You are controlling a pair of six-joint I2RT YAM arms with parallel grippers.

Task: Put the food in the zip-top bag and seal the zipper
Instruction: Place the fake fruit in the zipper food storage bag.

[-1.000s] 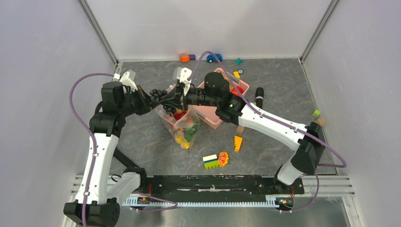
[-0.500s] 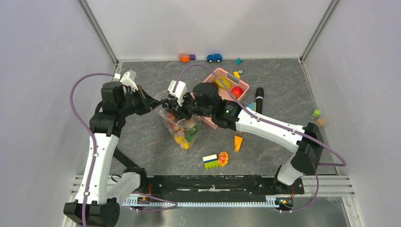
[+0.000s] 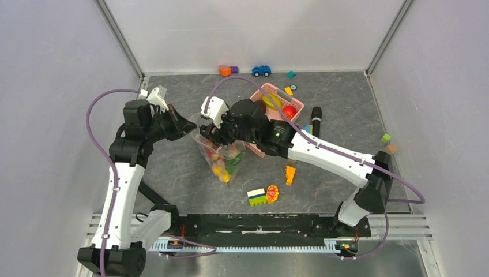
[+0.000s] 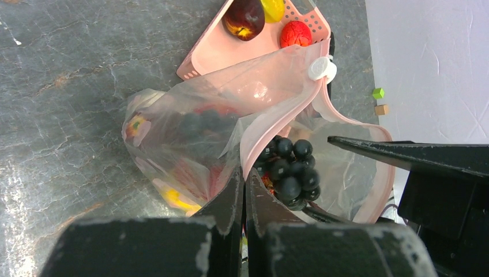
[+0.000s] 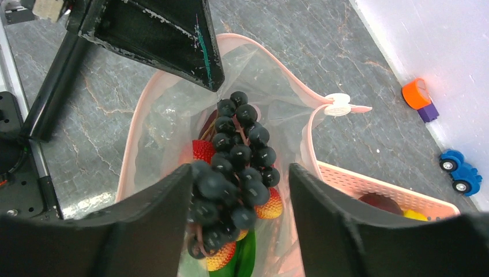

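Observation:
The clear zip-top bag [image 3: 222, 158] lies open on the grey table with strawberries [image 5: 202, 150] and green bok choy [image 5: 245, 254] inside. My left gripper [image 4: 243, 173] is shut on the bag's pink zipper [image 4: 271, 124] strip and holds the mouth up. My right gripper [image 5: 239, 173] stands open over the mouth. The dark berries [image 5: 236, 156] sit between its fingers, leaning on the left one, low in the bag's mouth. A dark red apple [image 4: 245, 17], a red ball-like fruit [image 4: 296, 33] and a yellow banana [image 4: 273, 8] lie in the pink basket [image 4: 213, 52].
The basket [image 3: 258, 149] stands just right of the bag, under my right arm. A black cylinder [image 3: 316, 118], an orange wedge [image 3: 290, 174] and toy blocks [image 3: 257, 197] lie to the right and front. A blue car [image 3: 261, 70] sits by the back wall.
My right gripper has come down over the bag's mouth with the dark berries and its jaws have opened wide. The left gripper has kept its hold on the rim.

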